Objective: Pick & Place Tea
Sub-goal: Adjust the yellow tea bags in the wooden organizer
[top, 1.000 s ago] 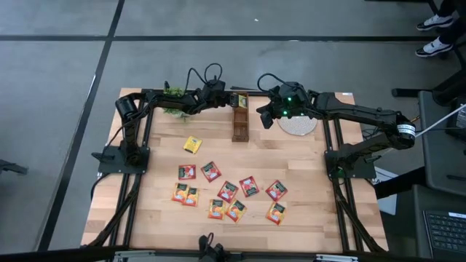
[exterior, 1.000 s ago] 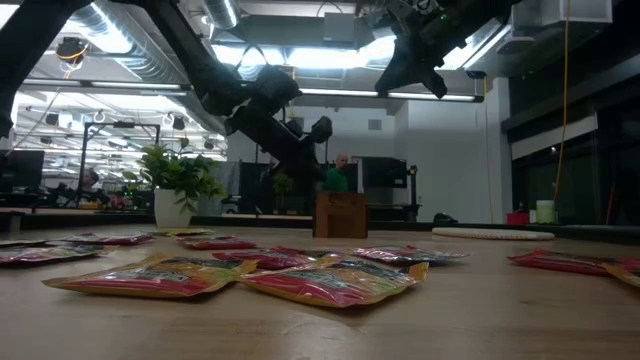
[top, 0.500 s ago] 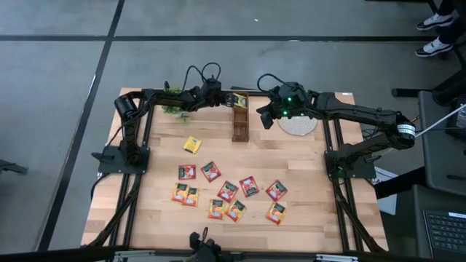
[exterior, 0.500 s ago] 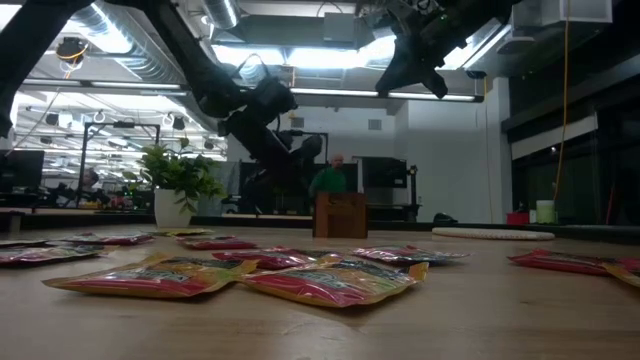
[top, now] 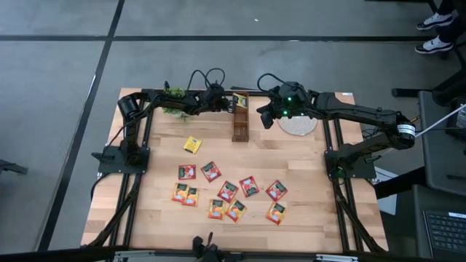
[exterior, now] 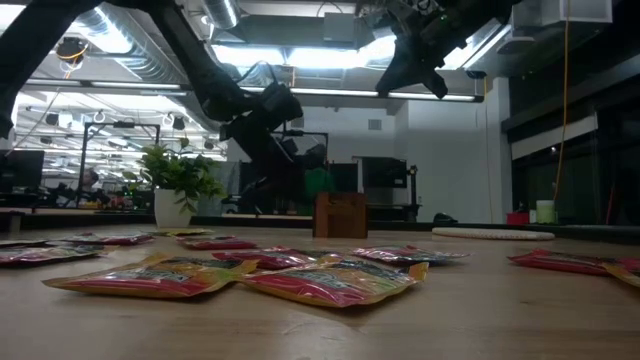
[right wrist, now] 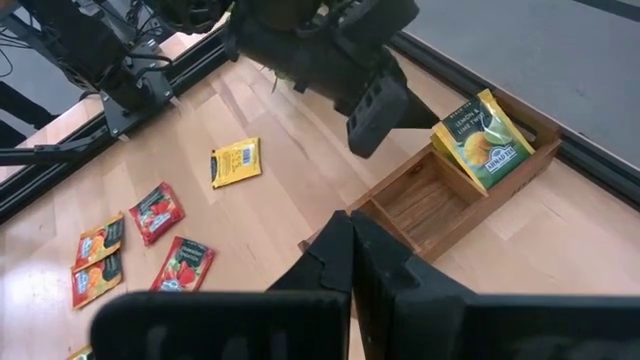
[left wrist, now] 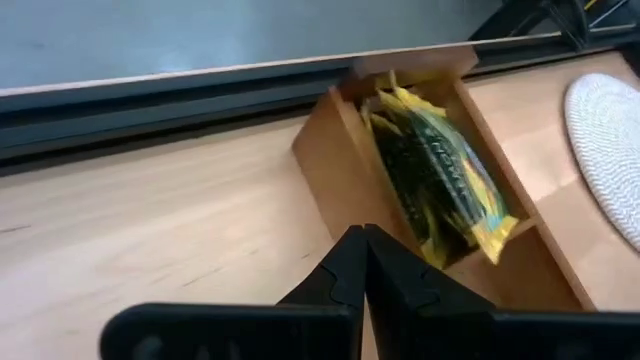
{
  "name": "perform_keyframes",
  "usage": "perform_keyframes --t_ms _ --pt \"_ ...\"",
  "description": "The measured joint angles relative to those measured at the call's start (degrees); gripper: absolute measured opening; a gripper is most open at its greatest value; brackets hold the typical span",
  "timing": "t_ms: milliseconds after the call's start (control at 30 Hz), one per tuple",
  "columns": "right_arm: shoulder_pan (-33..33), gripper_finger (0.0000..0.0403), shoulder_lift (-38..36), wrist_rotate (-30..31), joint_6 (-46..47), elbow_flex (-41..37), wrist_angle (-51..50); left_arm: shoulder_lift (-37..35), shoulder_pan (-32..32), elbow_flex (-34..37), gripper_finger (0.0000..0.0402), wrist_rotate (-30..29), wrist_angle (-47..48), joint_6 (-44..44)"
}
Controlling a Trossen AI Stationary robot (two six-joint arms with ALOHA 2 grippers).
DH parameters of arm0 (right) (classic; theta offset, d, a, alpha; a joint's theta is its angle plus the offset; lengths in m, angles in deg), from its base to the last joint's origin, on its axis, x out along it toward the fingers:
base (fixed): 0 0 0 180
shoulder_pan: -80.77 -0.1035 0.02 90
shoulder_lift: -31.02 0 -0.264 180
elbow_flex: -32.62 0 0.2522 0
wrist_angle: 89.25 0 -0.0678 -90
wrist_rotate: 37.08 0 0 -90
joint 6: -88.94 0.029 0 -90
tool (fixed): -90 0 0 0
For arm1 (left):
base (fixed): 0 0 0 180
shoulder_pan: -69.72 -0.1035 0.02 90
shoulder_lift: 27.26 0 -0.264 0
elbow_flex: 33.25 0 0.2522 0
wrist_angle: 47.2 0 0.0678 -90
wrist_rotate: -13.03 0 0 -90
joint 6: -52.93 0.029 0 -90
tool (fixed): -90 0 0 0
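The left pincer, clenched and empty, is hovering beside the wooden box now holding yellow sachets, while the clenched right pincer is waiting high on the box's other side, with remaining tea sachets scattered across the worktop.

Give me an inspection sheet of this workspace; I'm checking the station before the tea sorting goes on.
Surface: pale wooden table, bare wood showing.
Job's things: yellow tea sachets standing in the end compartment of the brown wooden box; one yellow sachet and red and orange sachets loose on the table.
Clutter: green potted plant; round pale woven mat.
Grippers: left gripper shut, empty, beside the box; right gripper shut, empty, raised to the right of the box.
Cables: black loops on both arms.
Surroundings: grey floor; shoes at the far edge.
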Motion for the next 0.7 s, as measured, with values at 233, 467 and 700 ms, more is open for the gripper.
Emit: perform_keyframes --t_ms 233,467,700 --pt "0.0 0.0003 0.0 0.0 0.0 0.0 0.0 0.0 0.0 0.0 0.0001 1.3 -1.9 -0.4" --pt "0.0 0.0003 0.0 0.0 0.0 0.0 0.0 0.0 -0.1 0.0 0.0001 3.3 -5.4 -1.9" --pt "0.0 0.0003 0.0 0.0 0.0 0.0 0.0 0.0 -0.1 0.0 0.0002 4.2 -6.5 -2.8"
